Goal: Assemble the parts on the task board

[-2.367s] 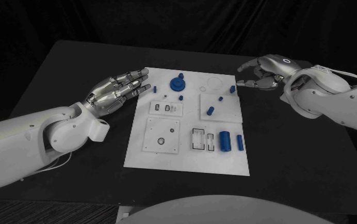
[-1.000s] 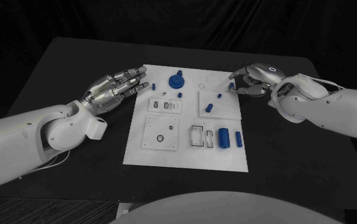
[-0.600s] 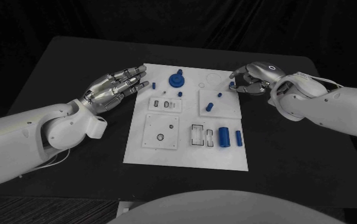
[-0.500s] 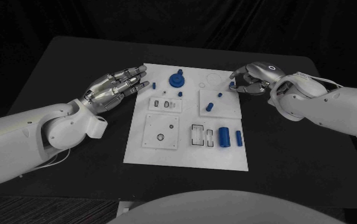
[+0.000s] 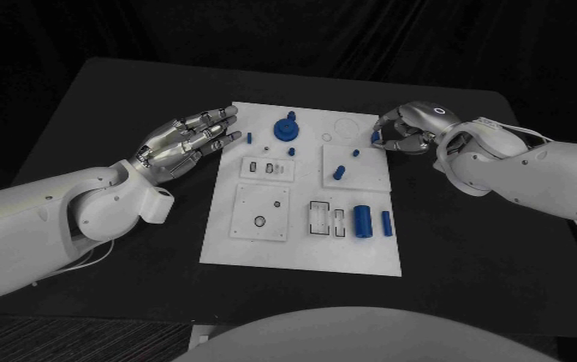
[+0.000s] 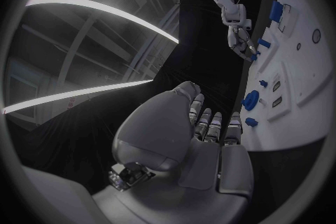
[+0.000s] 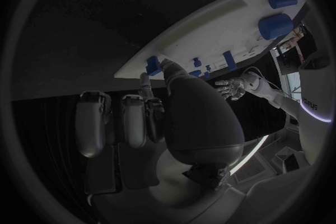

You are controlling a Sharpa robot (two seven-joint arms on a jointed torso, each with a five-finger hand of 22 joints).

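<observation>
Right hand (image 5: 407, 128) curls over the small blue part (image 5: 376, 138) at the far right edge of the task board (image 5: 301, 237), fingertips on it, though a firm pinch I cannot tell; a shallow grip could flick it off onto the black table (image 5: 120, 103), while left hand (image 5: 187, 141) hovers open beside the board's left edge

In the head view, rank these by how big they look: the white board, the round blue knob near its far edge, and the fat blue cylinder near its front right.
1. White board, by far.
2. Round blue knob and fat blue cylinder: look alike, so unranked.
</observation>
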